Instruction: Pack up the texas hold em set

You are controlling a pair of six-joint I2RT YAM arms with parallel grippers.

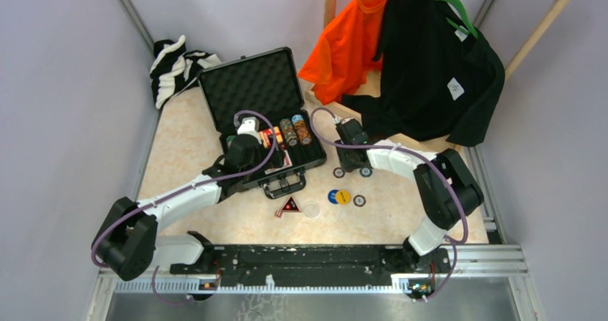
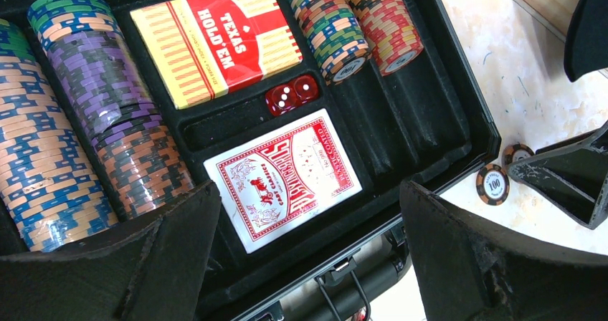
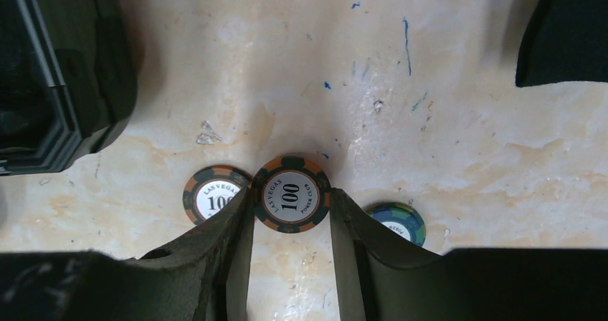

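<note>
Orange-rimmed 100 chip (image 3: 290,192) is just above the counter (image 3: 466,120), clamped edge to edge by the right tool (image 3: 290,206). Another orange-rimmed chip (image 3: 208,195) and a blue-green chip (image 3: 398,223) flank it: three loose. The left tool (image 2: 308,264) hangs wide open, empty, over the briefcase (image 2: 459,120), which holds two card decks (image 2: 215,41), two dice (image 2: 292,95) and chip rows (image 2: 107,84).

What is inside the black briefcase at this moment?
Inside the briefcase lie rows of poker chips, a red-yellow card box, two red dice and a second red deck. Part of the right slots is empty. The left hand hides the near left corner.
</note>
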